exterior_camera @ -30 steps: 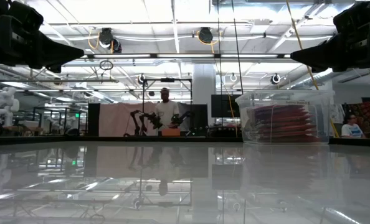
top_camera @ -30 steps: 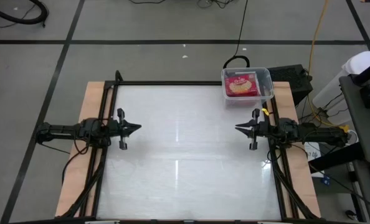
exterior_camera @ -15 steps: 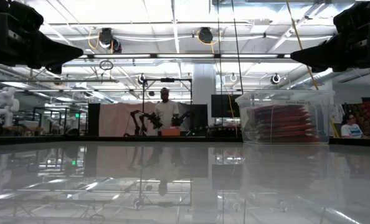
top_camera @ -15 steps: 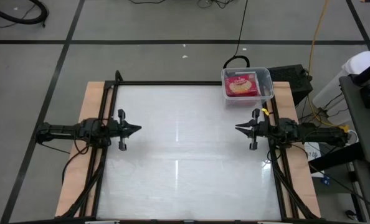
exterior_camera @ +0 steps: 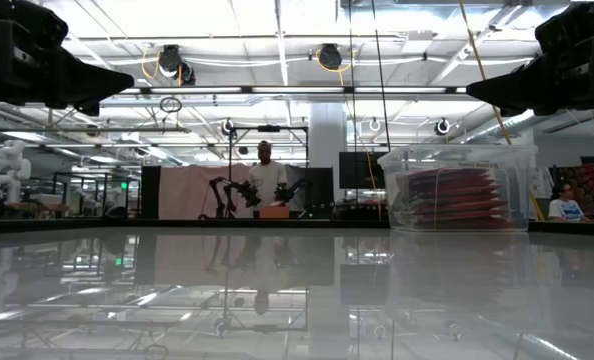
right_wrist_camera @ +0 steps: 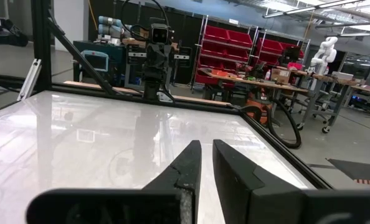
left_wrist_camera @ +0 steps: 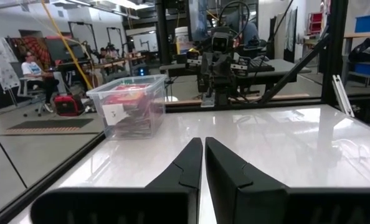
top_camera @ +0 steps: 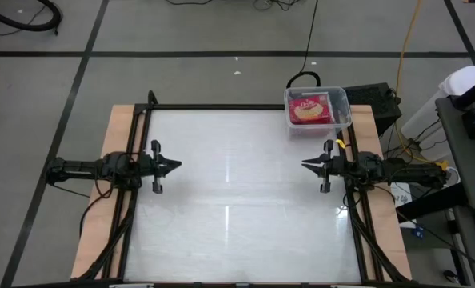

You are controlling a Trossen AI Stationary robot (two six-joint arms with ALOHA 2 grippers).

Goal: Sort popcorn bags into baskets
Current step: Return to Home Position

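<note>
The tabletop [top_camera: 237,184] is a glossy white rectangle edged by a thin black frame, with a bare wooden strip [top_camera: 121,128] running down its left side and another down its right. Black rails lie along both wooden strips, from the near edge to the far edge. The surface mirrors the ceiling lights as pale streaks; in the low view it reflects the room behind. One thing stands directly on the white surface: a clear plastic bin [top_camera: 342,102] at the far right corner, close to the frame. It sits upright and holds red popcorn bags [top_camera: 311,110] stacked flat, the top one face up.
</note>
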